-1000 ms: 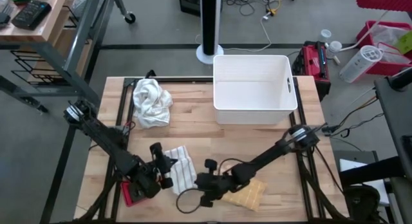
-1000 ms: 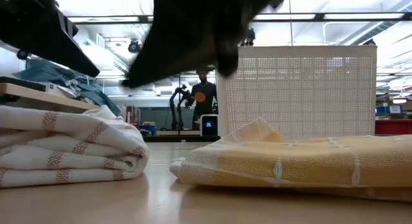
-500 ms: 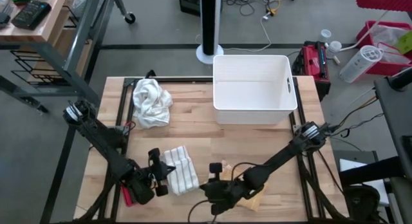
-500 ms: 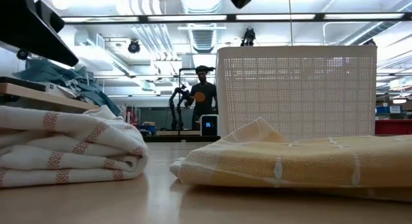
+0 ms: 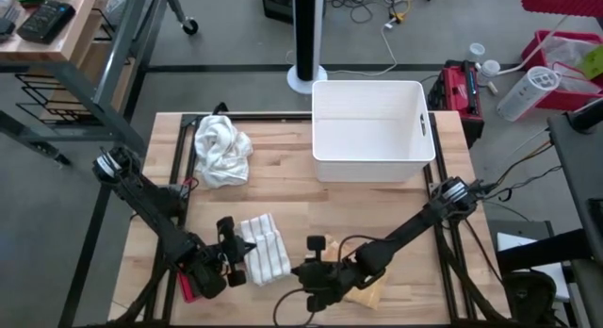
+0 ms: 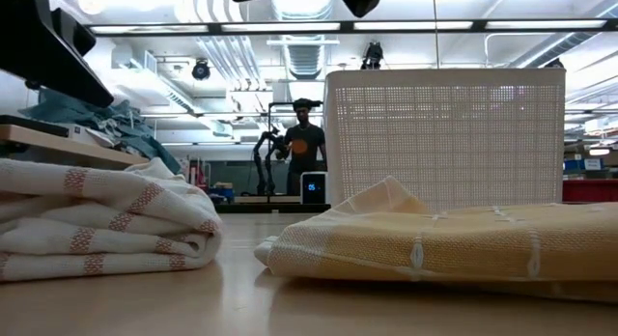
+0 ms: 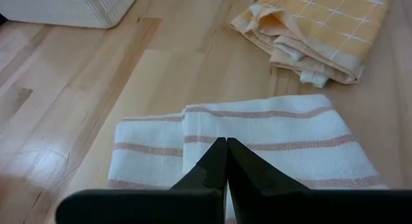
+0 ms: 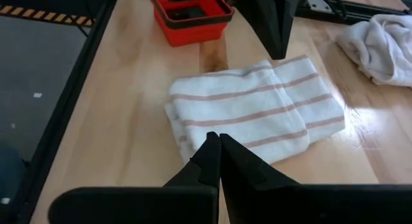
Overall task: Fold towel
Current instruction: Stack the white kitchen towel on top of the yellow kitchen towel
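A white towel with thin reddish-brown stripes (image 5: pixel 265 251) lies folded into a neat, flat rectangle on the wooden bench (image 5: pixel 283 196), near its front edge, layered edges not quite lined up.

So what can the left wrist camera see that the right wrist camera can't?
Only the left wrist view shows the folded yellow checked towel and a corner of the white basket. Only the right wrist view shows the red tray, the crumpled white towel and the table's edge with floor beside it. Both show the folded white striped towel on the wooden table, and each arm's own shut tool: left tool, right tool.
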Robot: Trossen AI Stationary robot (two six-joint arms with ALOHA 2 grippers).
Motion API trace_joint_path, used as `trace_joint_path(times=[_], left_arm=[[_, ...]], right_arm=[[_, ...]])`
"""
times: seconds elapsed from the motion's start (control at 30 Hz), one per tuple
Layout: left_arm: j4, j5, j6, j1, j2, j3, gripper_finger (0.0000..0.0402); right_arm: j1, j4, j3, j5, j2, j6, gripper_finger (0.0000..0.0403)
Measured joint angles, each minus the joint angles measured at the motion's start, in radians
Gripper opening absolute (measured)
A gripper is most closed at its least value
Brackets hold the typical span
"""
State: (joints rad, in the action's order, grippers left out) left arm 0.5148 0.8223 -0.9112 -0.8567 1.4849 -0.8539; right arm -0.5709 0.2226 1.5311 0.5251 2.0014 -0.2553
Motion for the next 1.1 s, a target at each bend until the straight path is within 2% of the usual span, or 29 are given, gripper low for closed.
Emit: trace_joint_path(times=[0.13, 0.23, 0.3, 0.4, 0.57, 0.83, 0.97, 1.1], left_arm=[[0.0, -0.031, 0.0, 0.0, 0.0, 0.0, 0.0], [-0.001, -0.076, -0.006, 0.0, 0.0, 0.015, 0.0], [-0.001, -0.099, -0.034, 0.0, 0.0, 0.036, 0.0], [-0.032, -0.14, -0.083, 0.0, 0.0, 0.078, 0.0], [-0.143, -0.222, -0.101, 0.0, 0.0, 0.141, 0.0], [-0.234, -0.239, -0.099, 0.001, 0.0, 0.199, 0.0], [-0.283, -0.239, -0.102, 0.007, 0.0, 0.235, 0.0], [-0.305, -0.239, -0.101, 0.016, 0.0, 0.245, 0.0]], right_arm=[[0.007, -0.002, 0.0, 0.001, 0.0, -0.082, 0.0], [0.029, 0.02, 0.0, 0.012, 0.0, -0.288, 0.0], [0.053, 0.074, 0.0, 0.017, 0.0, -0.413, 0.0], [0.1, 0.196, -0.003, -0.015, 0.0, -0.501, 0.0], [0.18, 0.179, -0.026, -0.201, 0.013, -0.498, 0.0], [0.284, -0.068, -0.096, -0.435, 0.015, -0.477, 0.0012], [0.325, -0.076, -0.132, -0.448, 0.015, -0.503, 0.0049], [0.353, -0.086, -0.157, -0.464, 0.015, -0.525, 0.0103]])
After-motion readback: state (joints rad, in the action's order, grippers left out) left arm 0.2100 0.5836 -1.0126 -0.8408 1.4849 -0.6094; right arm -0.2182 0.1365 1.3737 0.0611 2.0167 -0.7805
